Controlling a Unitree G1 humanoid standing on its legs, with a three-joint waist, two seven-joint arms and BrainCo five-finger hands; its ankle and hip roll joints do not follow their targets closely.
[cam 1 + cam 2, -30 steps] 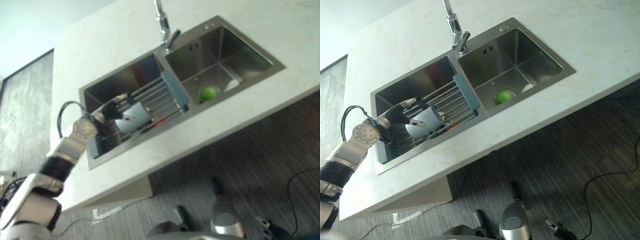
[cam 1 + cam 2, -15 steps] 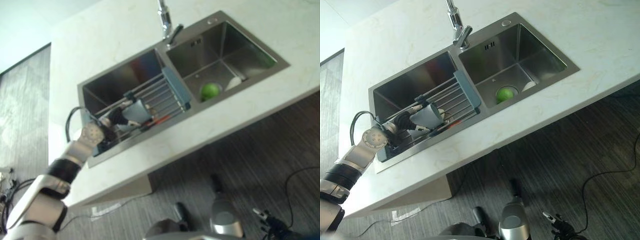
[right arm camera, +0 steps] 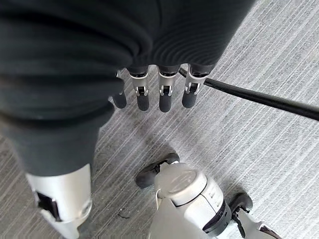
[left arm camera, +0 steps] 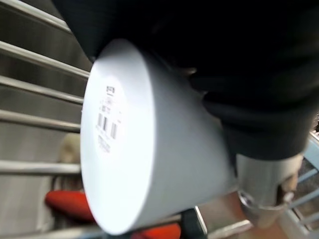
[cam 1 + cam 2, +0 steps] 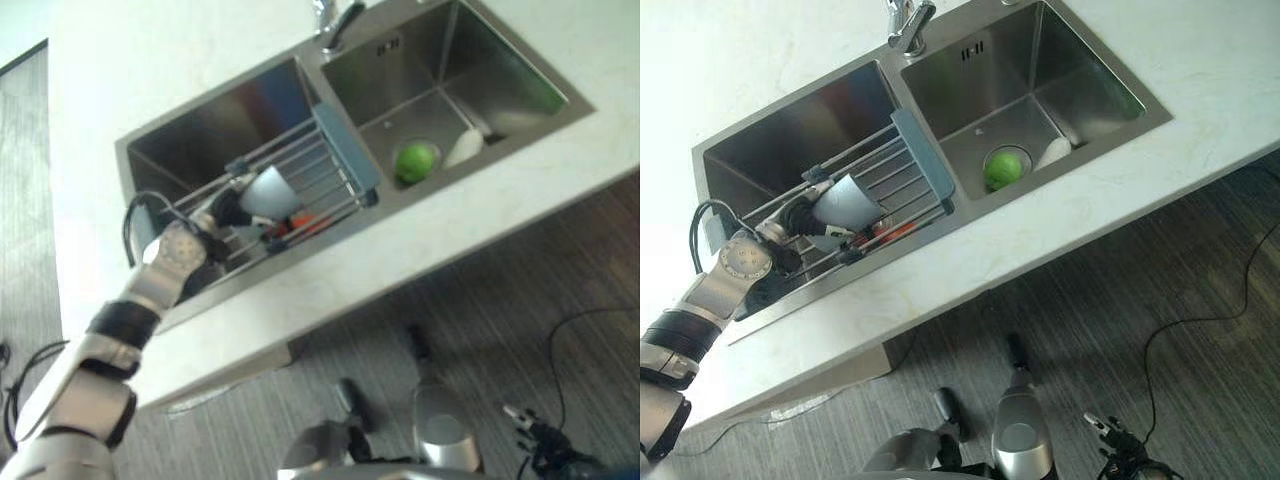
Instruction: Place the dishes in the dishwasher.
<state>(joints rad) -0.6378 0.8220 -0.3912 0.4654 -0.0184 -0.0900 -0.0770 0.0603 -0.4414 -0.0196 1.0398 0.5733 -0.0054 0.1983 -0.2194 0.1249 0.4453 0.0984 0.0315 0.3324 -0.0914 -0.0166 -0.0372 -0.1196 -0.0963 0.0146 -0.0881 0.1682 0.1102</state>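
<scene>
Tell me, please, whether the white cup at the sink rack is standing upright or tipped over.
Tipped: the white cup lies sideways over the rack bars in the left hand, its labelled base showing.

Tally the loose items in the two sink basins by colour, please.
White: 2, the cup in the left hand at the rack, and a piece in the second basin.
Green: 1, a round thing beside that piece.
Red: 1, an item under the rack.
Total: 4.
</scene>
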